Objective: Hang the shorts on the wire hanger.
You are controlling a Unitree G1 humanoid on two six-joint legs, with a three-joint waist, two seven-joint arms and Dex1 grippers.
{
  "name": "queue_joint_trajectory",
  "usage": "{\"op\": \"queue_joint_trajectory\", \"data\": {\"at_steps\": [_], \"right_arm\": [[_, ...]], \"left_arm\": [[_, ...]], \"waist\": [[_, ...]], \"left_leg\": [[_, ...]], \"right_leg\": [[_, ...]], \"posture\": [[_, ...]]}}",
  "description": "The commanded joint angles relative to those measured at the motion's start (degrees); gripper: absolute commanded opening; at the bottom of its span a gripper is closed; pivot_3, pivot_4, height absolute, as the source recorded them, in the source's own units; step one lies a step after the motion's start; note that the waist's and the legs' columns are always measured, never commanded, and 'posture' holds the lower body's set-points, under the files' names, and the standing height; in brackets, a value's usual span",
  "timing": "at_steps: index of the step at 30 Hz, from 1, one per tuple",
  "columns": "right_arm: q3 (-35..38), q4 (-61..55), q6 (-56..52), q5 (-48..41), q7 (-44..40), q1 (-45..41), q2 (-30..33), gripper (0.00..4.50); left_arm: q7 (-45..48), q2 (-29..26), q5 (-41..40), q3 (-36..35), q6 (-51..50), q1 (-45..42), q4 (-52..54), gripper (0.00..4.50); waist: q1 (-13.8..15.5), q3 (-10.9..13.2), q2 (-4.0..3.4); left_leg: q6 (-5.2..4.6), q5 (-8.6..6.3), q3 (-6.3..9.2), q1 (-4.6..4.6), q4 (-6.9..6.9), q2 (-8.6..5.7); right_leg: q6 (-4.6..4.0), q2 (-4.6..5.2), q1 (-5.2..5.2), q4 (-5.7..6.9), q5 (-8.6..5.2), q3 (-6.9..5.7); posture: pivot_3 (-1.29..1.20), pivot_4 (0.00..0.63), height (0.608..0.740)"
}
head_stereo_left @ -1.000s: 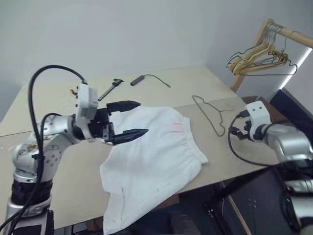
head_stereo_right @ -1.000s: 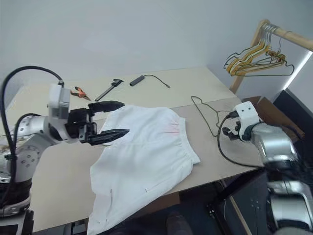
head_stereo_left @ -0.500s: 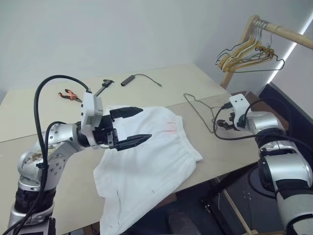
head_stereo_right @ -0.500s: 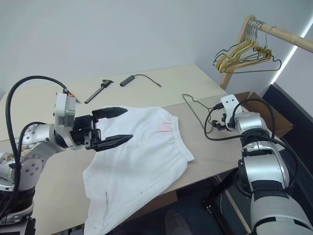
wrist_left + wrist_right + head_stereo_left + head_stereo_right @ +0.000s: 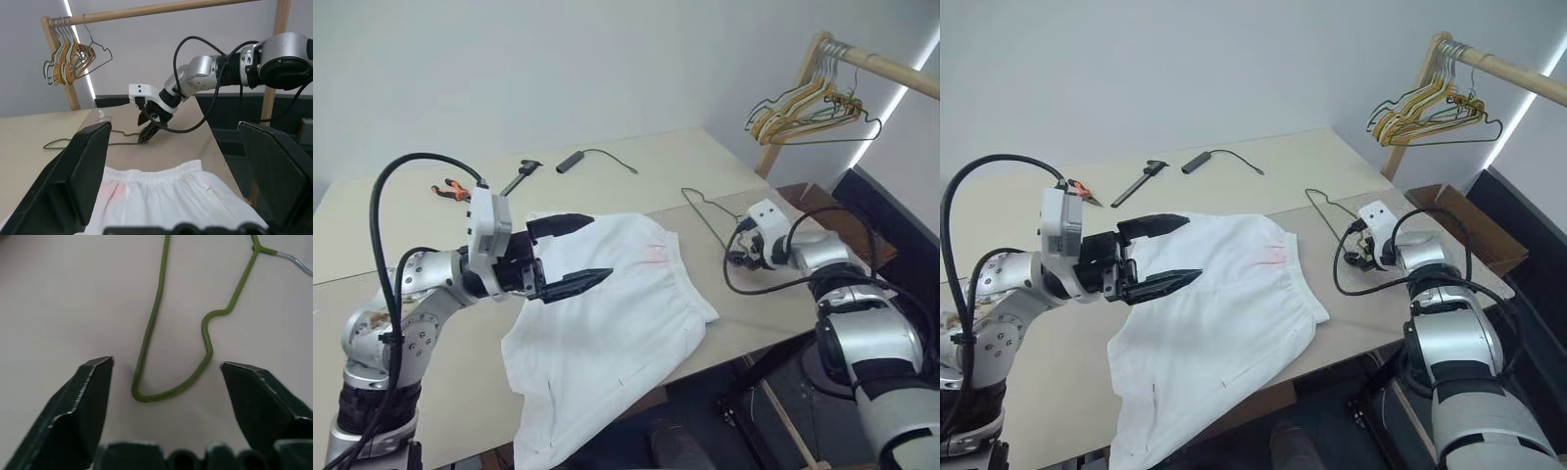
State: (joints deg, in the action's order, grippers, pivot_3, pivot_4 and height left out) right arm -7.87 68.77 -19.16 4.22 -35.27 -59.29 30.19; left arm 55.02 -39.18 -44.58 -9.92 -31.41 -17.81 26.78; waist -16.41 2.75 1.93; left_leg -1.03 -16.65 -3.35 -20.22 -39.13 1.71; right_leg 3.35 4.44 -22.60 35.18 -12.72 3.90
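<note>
1. On the beige table, the wire hanger lies flat near the right edge, just beside the waistband of the shorts but apart from it.
2. The shorts are spread across the middle of the table, with one leg drooping over the near edge.
3. The right gripper is angled down over the hanger's rounded corner, its fingers parted with the wire bend sitting between the tips and nothing clasped yet.
4. The left gripper hovers over the shorts with fingers spread wide, holding nothing.
5. The step in hand looks like picking up the hanger; to do it well, I would lower the tips until they straddle the wire at the corner, then close squarely so the thin wire does not slide out.
6. A grip near the corner should leave the long bar free for threading into the shorts.
7. The wire lies flush on the tabletop, so the tips may scrape or skate over it.
</note>
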Motion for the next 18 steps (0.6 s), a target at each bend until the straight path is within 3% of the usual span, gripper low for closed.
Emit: {"op": "queue_joint_trajectory", "data": {"at_steps": [1, 9, 18], "right_arm": [[3.0, -0.9, 3.2, -0.9, 1.5, -0.9, 0.5, 2.98], [4.0, -2.2, 5.0, -0.4, -0.7, -0.2, 0.5, 0.11], [3.5, 2.2, -0.5, 2.5, 7.7, -1.4, -1.9, 0.04]], "left_arm": [[-0.7, -0.1, -0.3, -0.4, 1.0, -0.4, 1.8, 4.50], [-2.6, -0.7, -1.5, -2.2, 0.3, 1.9, 3.7, 4.50], [-5.5, -3.7, -4.2, -6.5, -1.9, 6.8, 7.9, 4.50]], "waist": [[0.1, 0.0, 0.00], [0.3, 0.0, -0.02], [2.2, 0.1, -0.14]], "left_leg": [[0.00, 0.00, 0.00, 0.00, 0.00, 0.00], [0.00, 0.00, 0.01, 0.01, 0.00, 0.02], [0.00, 0.00, 0.00, -0.01, 0.01, 0.02]], "right_leg": [[0.00, 0.00, 0.00, 0.00, 0.00, 0.00], [0.00, 0.00, 0.00, 0.00, 0.00, 0.00], [-0.02, -0.02, -0.04, 0.01, 0.01, 0.01]], "posture": [[-0.12, 0.000, 0.740], [-0.11, 0.000, 0.740], [-0.05, 0.029, 0.740]]}}
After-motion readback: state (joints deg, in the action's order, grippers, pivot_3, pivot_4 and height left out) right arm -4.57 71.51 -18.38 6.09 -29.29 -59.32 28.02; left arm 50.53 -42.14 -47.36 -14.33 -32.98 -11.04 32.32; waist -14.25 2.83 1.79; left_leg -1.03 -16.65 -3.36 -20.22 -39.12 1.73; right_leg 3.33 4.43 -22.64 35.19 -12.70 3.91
